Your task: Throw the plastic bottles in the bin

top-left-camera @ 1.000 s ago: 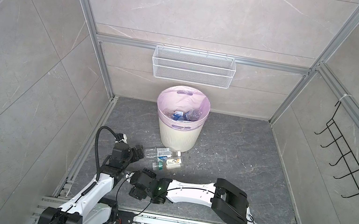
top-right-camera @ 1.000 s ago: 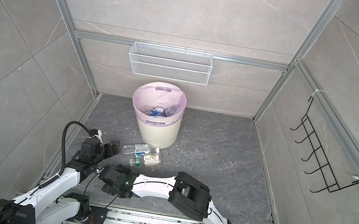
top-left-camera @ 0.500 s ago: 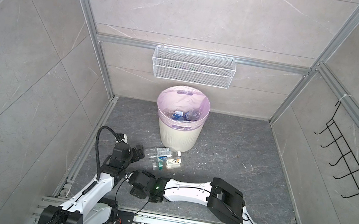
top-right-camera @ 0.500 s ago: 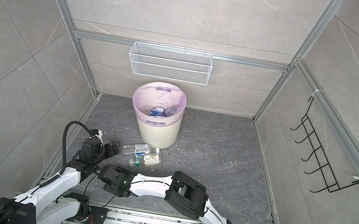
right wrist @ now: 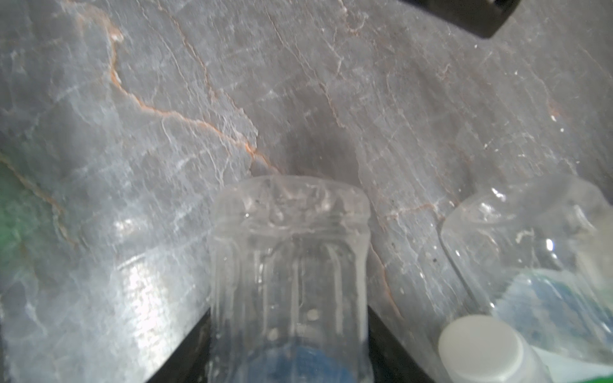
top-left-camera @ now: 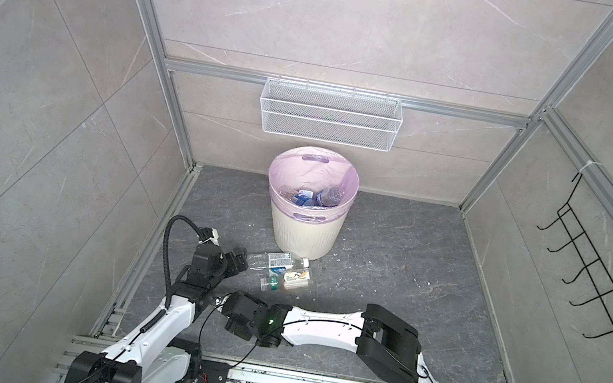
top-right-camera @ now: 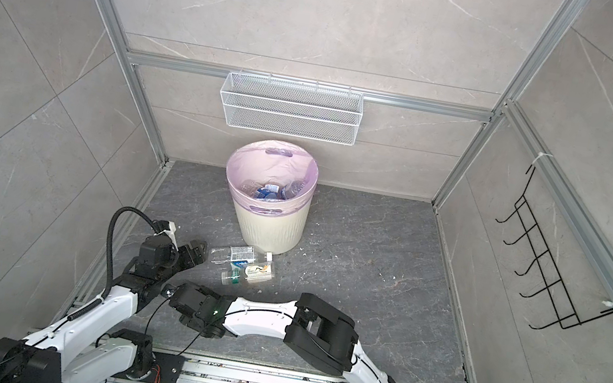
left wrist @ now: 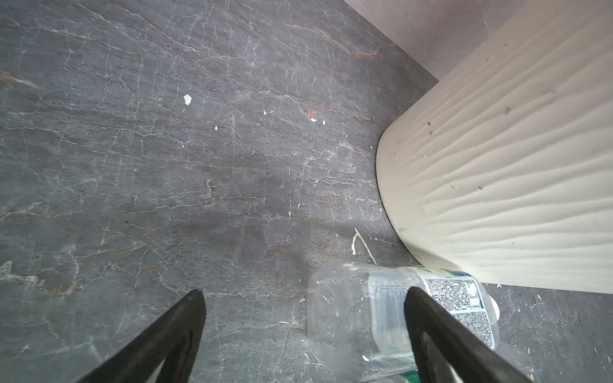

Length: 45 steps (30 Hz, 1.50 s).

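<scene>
Grey tiled walls (top-left-camera: 56,117) closed in a dark stone floor (top-left-camera: 407,281). In both top views the bin (top-left-camera: 303,238) stood upright at the upper middle of the floor, below a wire-mesh basket (top-left-camera: 329,120) on the back wall, and several bottles in the bin (top-left-camera: 316,196) lay on its pink liner. Just below its foot three more lay on their sides, close together: a big clear bottle (top-left-camera: 278,262), a cream-labelled bottle (top-left-camera: 297,279) and a green-labelled bottle (top-left-camera: 269,283). The left hand (top-left-camera: 241,261) sat just left of the big clear bottle. The right arm (top-left-camera: 316,325) reached low across the bottom of the frame toward the left arm (top-left-camera: 170,313), and its hand could be made out from above.

Seen from the left wrist, the left hand (left wrist: 303,290) stood wide with nothing gripped between its fingers (left wrist: 172,331). The big clear bottle (left wrist: 351,318) lay at the lower right, partly behind one finger, just beside the bin's ribbed wall (left wrist: 497,165).

The right wrist view was blurred. The right hand (right wrist: 288,315) held a blue-labelled bottle (right wrist: 288,258) at the bottom middle, black fingers (right wrist: 190,351) against both its sides. At the lower right lay another clear bottle (right wrist: 530,245) and a white cap (right wrist: 481,345).
</scene>
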Each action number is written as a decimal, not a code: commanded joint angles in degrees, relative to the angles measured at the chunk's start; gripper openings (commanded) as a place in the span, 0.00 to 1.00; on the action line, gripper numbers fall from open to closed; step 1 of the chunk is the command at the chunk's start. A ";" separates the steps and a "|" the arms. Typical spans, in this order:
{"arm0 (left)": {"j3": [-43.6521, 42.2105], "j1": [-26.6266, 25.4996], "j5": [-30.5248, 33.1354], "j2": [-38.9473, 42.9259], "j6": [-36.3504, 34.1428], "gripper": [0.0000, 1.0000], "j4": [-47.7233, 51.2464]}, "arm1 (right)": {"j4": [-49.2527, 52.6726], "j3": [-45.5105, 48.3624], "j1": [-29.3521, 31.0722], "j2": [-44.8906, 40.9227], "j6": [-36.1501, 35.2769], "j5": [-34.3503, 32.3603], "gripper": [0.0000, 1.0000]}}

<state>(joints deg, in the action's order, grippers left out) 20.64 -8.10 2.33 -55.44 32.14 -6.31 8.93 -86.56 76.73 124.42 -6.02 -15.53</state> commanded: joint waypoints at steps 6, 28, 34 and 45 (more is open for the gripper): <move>-0.47 0.23 -2.16 1.12 -0.65 0.96 -2.78 | 3.06 7.86 -0.13 -5.28 1.45 -1.67 0.44; -1.99 -2.99 -15.75 1.96 -6.67 1.00 -11.89 | -3.45 32.18 -1.54 -31.18 13.87 -8.41 0.44; -2.41 -5.85 -16.12 3.19 -8.80 1.00 -13.59 | -4.79 37.48 -1.76 -37.96 17.10 -9.92 0.44; -2.80 -6.84 -18.46 3.39 -10.38 1.00 -16.12 | -7.26 47.89 -1.76 -50.62 23.77 -19.18 0.42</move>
<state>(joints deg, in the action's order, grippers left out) 17.87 -14.61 -14.20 -52.80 23.99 -18.65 3.07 -40.38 75.18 77.03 14.06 -29.85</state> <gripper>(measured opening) 0.997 0.558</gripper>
